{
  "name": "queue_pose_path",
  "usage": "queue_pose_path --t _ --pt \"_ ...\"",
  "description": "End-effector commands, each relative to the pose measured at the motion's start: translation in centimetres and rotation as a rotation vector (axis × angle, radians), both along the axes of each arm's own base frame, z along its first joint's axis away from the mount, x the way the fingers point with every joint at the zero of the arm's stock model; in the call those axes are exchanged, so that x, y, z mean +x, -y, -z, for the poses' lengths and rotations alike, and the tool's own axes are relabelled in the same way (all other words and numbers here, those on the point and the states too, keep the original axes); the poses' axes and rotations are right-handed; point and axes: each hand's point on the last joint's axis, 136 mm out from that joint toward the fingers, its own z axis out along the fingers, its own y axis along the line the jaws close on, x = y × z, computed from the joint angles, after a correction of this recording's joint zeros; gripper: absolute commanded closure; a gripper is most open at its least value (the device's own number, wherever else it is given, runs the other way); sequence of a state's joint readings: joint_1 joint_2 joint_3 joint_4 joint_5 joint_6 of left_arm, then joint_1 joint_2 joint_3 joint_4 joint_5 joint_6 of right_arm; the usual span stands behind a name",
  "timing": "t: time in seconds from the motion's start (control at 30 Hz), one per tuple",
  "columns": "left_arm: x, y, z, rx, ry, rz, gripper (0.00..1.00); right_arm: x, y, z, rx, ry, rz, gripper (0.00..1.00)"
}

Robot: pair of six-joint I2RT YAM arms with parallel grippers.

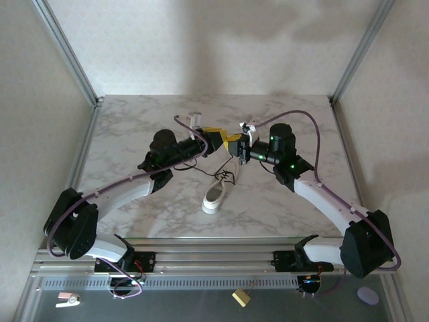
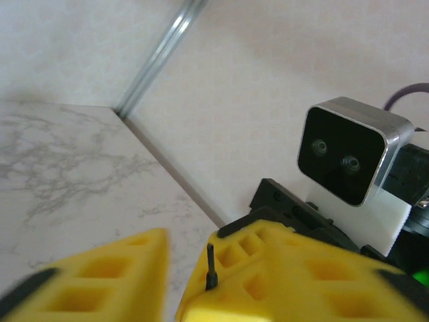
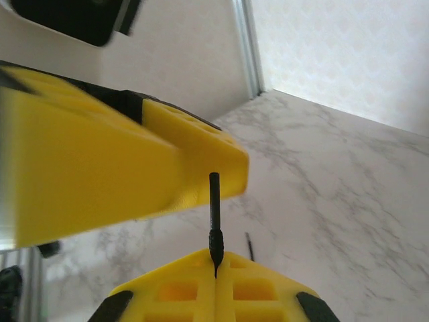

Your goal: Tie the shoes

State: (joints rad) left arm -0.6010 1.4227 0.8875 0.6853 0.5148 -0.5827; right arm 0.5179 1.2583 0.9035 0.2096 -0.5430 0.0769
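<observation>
— Marble table (image 1: 134,134), pale walls, both arms stretched in to the middle. What's the left one up to?

— The left gripper (image 1: 214,137) hangs above the marble, nose to nose with the other. Its own camera gives me yellow fingers from both grippers and a strip of tabletop beside them. It's partly open and holding nothing.

— And the shoe?

— The shoe (image 1: 214,196) lies flat on the table, just on the near side of the two grippers. The laces (image 1: 226,178) sit in a loose black tangle at its far end, and I see no bow.

— Right side?

— The right gripper (image 1: 236,145) has its fingers (image 3: 268,295) pressed flat together. The lace tip (image 3: 214,208) is pinched in the seam and stands straight up, just beside the left one's yellow finger.

— A handover, then?

— That's my read: one end is being offered across. To do it well, I'd keep the right pinch firm until the left has truly closed. I'd also have the left take the soft cord below the hard tip, since the tip looks likely to slip.

— Anything to watch?

— The yellow fingers are very close, so any approach should be slow and square to avoid a knock. I'd leave some slack too, because a taut lace could drag that light shoe.
</observation>
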Motion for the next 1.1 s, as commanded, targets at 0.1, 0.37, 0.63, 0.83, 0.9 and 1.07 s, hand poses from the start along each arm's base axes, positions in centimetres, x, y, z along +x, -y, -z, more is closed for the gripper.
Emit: queue_pose_path --t 0.1,0.37,0.63,0.83,0.9,1.07 --pt "1.7 -3.7 -0.2 0.097 0.002 -0.254 0.01 2.8 2.8 2.0 -0.247 0.063 0.193 1.0" --pt "2.3 -5.7 3.4 0.197 -0.066 -0.356 0.01 4.7 7.1 7.0 -0.504 -0.063 0.405 1.0" --pt "2.1 -4.4 6.0 0.249 -0.094 -0.278 0.01 6.1 10.6 11.1 -0.694 -0.137 0.571 1.0" --pt "2.1 -3.6 8.4 0.291 -0.141 -0.235 0.02 4.1 11.1 14.7 -0.766 -0.278 0.56 1.0" --pt "2.1 -3.4 9.0 0.302 -0.153 -0.225 0.04 2.7 10.7 16.1 -0.769 -0.329 0.548 1.0" --pt "2.1 -3.0 9.6 0.315 -0.164 -0.2 0.08 -1.3 10.1 19.2 -0.764 -0.465 0.518 1.0"
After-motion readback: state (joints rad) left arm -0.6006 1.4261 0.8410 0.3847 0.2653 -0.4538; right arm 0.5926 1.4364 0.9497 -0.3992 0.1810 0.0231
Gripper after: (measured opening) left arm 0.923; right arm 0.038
